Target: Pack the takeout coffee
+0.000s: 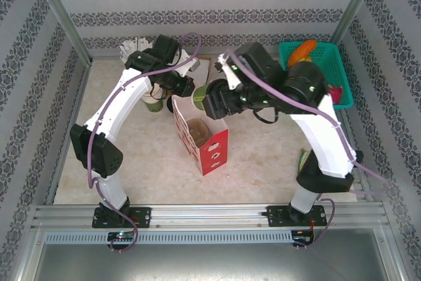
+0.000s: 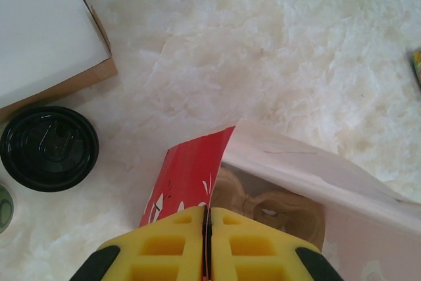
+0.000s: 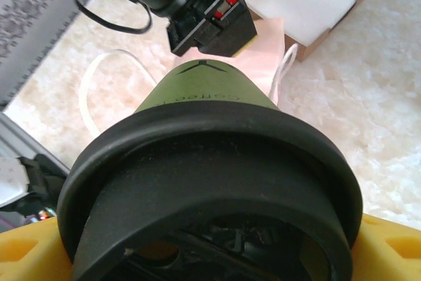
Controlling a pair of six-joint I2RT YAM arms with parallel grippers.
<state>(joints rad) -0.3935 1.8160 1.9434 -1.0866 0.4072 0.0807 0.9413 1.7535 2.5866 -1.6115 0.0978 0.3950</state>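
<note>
A pale marbled surface [image 1: 263,159] seen from above, with two robot arms reaching in from its near edge. Near the middle of the surface stands an open red and white paper bag [image 1: 212,151] with a brown cardboard cup tray [image 1: 197,133] sitting inside it. The left fingers [image 2: 174,245] are pressed shut on the bag's red top edge at its far left corner, probably to keep the mouth open and the bag steady while it is loaded. The right fingers [image 3: 26,255] are spread wide and clamped on either side of the coffee cup [image 3: 210,100], gripping it up near its black lid. The green cup is in the air just beyond the far rim of the bag, tipped so that its base points toward the bag and the other arm. It is not yet in the bag; it would likely need turning upright to drop into the tray. Another round black lid [image 2: 49,148] rests on the surface beside a white box [image 2: 39,31], and a green basket [image 1: 340,74] sits at the far right corner.
</note>
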